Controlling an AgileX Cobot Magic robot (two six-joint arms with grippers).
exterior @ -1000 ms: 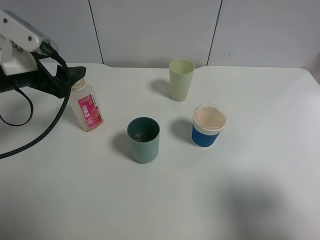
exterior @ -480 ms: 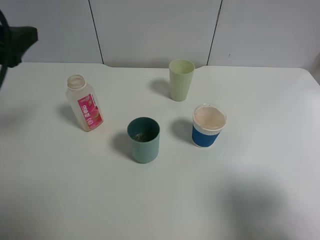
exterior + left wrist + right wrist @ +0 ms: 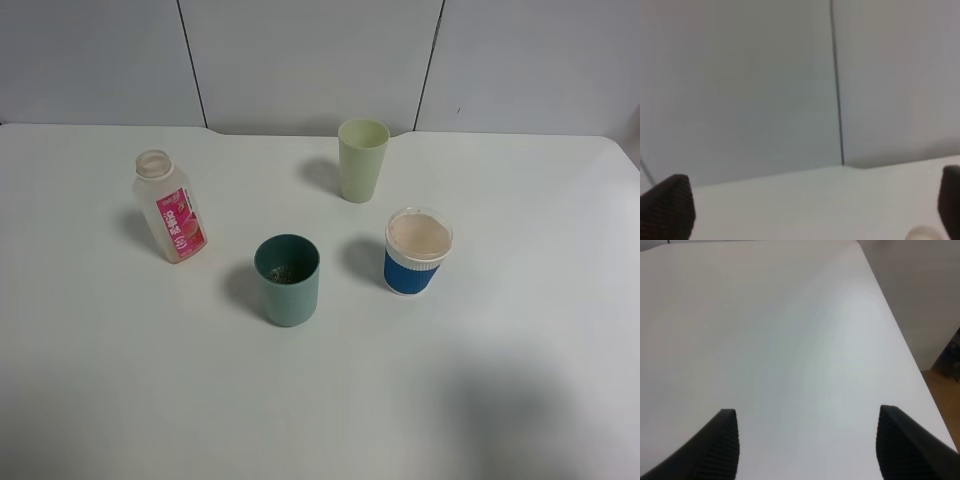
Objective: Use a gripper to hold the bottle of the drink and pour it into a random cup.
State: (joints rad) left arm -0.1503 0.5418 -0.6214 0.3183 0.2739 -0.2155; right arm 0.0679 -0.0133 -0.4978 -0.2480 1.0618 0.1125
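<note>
Left gripper (image 3: 812, 210) gaping, holding nothing — small clear pink-labelled plastic bottle (image 3: 171, 208) stands free, well away from it, so just retreat clear — short teal cup (image 3: 287, 279) looks poured.

white table (image 3: 520, 400) | on it: bottle (image 3: 170, 208), teal cup (image 3: 287, 280), pale green cup (image 3: 362, 160), blue/white paper cup (image 3: 417, 251)
</note>
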